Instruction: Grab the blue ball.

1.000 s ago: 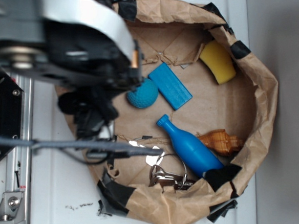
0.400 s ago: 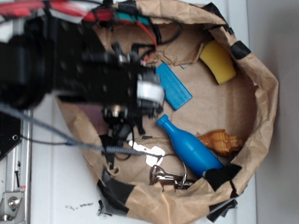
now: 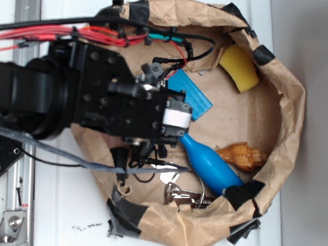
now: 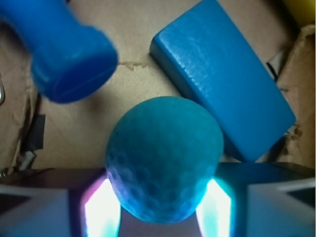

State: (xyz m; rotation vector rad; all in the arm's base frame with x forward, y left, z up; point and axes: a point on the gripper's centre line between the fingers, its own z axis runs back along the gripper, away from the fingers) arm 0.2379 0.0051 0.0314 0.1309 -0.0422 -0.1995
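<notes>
Gripper (image 4: 160, 210) closest, fingers (image 4: 101, 210) flanking blue ball (image 4: 163, 158) on both sides; whether clamped on it or just bracketing, cannot tell. Ball sits on brown paper (image 4: 123, 74) between fingers. Looks light, hard, dimpled, likely prone to rolling; best pinched across widest middle. Beyond: blue block (image 4: 224, 74) just beside ball, blue pin (image 4: 61, 49) near.

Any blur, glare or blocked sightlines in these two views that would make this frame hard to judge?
Wrist view: the dimpled teal-blue ball is fairly sharp, the blue bottle-shaped pin is soft and out of focus, and bright cyan-white glare flares on either side of the ball at the gripper. Exterior view: evenly lit, but the black arm hides the ball completely.
</notes>
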